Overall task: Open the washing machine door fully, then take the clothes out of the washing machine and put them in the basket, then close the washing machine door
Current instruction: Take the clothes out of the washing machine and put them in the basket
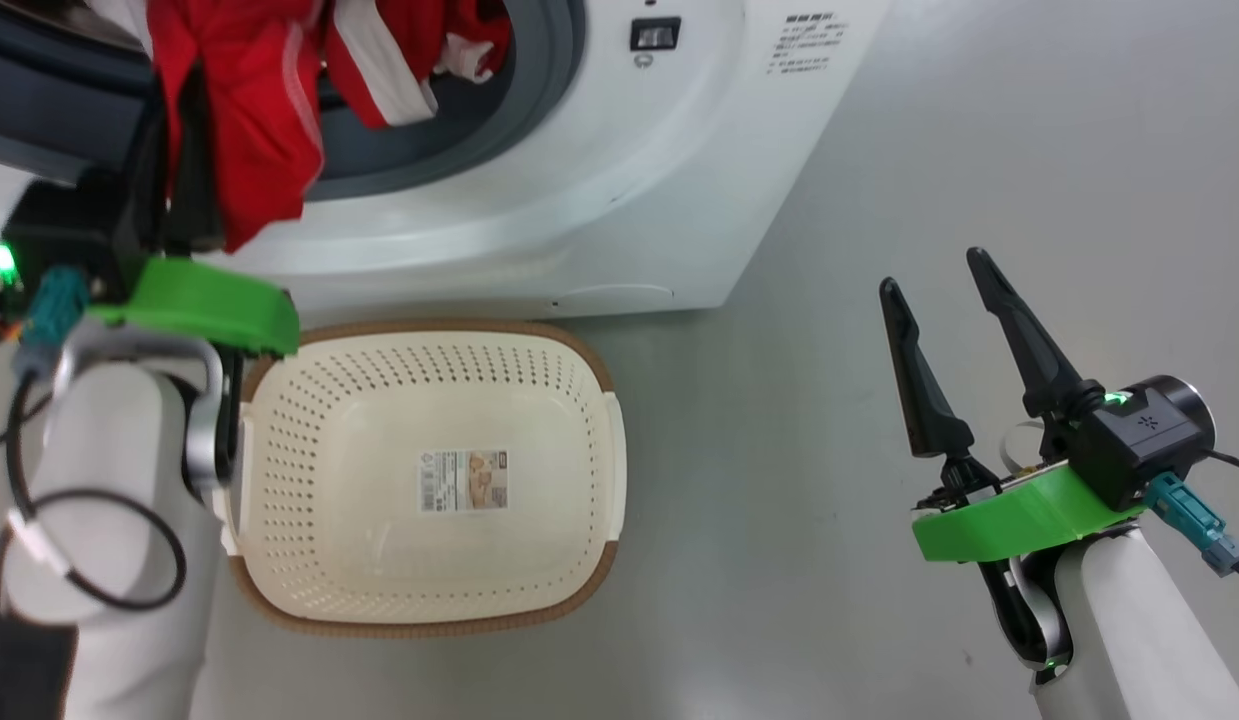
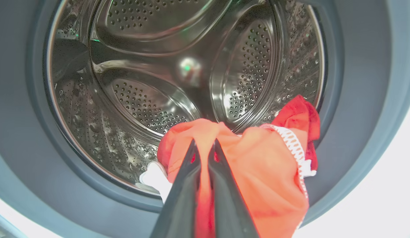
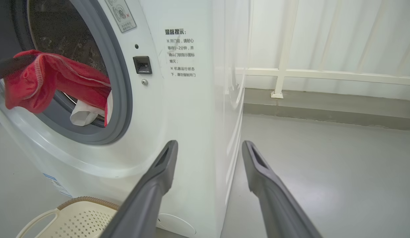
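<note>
Grey floor point(image 1: 779, 450) spreads below. Left gripper point(image 2: 205, 143) is closed tight on the clothes point(image 2: 264, 172) at the mouth of the washing machine point(image 1: 619, 200), with fabric trailing back inside. The basket point(image 1: 429, 328) sits just beneath it. Right gripper point(image 1: 931, 270) stands spread wide, holding nothing, well apart.

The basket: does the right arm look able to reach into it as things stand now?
Probably yes. The right pincer stands open over bare floor beside the basket, with nothing between them. The left arm is at the basket's far side, out of the way.
</note>
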Tool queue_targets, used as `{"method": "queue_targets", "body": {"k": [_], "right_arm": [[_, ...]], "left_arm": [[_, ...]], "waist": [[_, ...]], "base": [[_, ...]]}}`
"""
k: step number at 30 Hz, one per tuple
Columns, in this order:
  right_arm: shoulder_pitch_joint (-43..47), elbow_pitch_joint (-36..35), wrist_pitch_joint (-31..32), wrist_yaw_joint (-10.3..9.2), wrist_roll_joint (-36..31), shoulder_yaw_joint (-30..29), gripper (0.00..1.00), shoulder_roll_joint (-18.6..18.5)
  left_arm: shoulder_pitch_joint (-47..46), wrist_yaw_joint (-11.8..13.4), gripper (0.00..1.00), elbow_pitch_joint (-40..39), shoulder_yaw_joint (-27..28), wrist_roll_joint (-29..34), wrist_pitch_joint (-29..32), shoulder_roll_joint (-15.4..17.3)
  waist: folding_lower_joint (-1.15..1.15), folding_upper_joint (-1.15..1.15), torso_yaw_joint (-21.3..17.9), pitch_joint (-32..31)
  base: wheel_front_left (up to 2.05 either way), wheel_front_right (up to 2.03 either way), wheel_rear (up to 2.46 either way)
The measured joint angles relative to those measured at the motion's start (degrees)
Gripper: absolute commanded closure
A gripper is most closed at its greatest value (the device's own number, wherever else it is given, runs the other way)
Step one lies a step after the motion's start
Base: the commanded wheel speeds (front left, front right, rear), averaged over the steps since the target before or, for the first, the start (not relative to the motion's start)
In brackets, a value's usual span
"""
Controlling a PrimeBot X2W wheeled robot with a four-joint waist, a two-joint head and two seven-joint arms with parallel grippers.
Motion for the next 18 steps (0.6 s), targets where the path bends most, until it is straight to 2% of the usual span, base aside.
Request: {"method": "queue_targets", "body": {"k": [9,18], "right_arm": [[2.4,1.2,0.0,0.00,0.0,-0.1,0.00,0.0],[4.7,2.0,0.0,0.00,0.0,0.0,0.00,0.1]], "left_arm": [[10.4,0.5,1.00,-11.0,1.6,-0.1,-0.2,-0.5],[19.1,1.0,1.00,-17.4,2.3,-0.1,-0.2,-1.6]], "waist": [[0.00,0.00,0.5,-5.0],[0.00,0.00,1.0,-9.5]], "base": [[0.00,0.00,0.00],[0.00,0.00,0.00]]}}
